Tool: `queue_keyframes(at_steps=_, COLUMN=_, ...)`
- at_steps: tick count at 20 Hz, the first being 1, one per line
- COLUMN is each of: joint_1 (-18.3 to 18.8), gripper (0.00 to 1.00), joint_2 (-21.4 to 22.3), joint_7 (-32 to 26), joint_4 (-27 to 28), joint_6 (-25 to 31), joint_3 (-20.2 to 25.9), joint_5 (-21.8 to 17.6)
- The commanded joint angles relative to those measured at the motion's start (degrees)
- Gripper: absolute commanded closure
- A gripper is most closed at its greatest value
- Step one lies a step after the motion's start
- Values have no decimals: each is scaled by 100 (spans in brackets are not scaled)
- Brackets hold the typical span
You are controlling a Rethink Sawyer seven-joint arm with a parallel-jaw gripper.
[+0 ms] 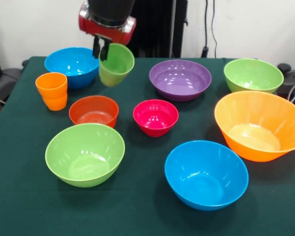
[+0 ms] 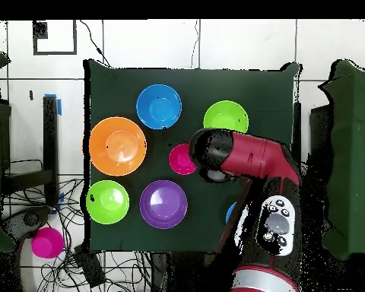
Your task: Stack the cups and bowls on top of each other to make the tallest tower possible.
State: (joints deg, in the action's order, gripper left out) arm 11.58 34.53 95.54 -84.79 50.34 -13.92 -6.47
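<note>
orange cup (image 1: 51, 90) on bench (image 1: 137, 216), left of and below fingers | fingers (image 1: 101, 51) closed on light green cup (image 1: 116, 64) rim, cup tilted, lifted off the bench | purple bowl (image 1: 180, 79) right of fingers | big orange bowl (image 1: 259, 125) far right

Front low, oblique — overhead straight down

My gripper (image 1: 102, 50) holds a cup (image 1: 116, 64) tilted above the worktop (image 1: 137, 216), between two far bowls (image 1: 72, 65) (image 1: 180, 79). Another cup (image 1: 52, 90) stands left; two small bowls (image 1: 94, 111) (image 1: 156, 117) sit side by side mid-worktop.
</note>
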Motion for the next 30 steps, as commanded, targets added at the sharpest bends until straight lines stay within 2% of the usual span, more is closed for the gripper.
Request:
queue_keyframes(at_steps=1, joint_1=530, gripper=100, joint_2=-230, joint_7=-837, joint_4=287, joint_6=-1242, joint_3=1350, joint_5=-235)
queue_keyframes(at_steps=7, joint_1=1150, gripper=100, joint_2=-125, joint_7=-988, joint_4=-220, joint_6=-1636, joint_3=2097, joint_5=-99)
queue_keyframes(at_steps=10, joint_1=1532, gripper=100, joint_2=-131, joint_7=-1159, joint_4=-362, joint_6=-2052, joint_3=2559, joint_5=-201)
queue_keyframes(at_steps=12, joint_1=1665, gripper=100, joint_2=-103, joint_7=-1105, joint_4=-394, joint_6=-2132, joint_3=2712, joint_5=-296)
queue_keyframes(at_steps=15, joint_1=1687, gripper=100, joint_2=-53, joint_7=-842, joint_4=-499, joint_6=-2005, joint_3=2684, joint_5=-373)
queue_keyframes(at_steps=18, joint_1=1537, gripper=100, joint_2=-10, joint_7=-313, joint_4=-714, joint_6=-1694, joint_3=2390, joint_5=-322)
queue_keyframes(at_steps=23, joint_1=1559, gripper=100, joint_2=340, joint_7=-148, joint_4=-1176, joint_6=-2069, joint_3=2417, joint_5=-370)
queue_keyframes(at_steps=30, joint_1=1354, gripper=100, joint_2=826, joint_7=290, joint_4=-1831, joint_6=-1967, joint_3=2050, joint_5=-308)
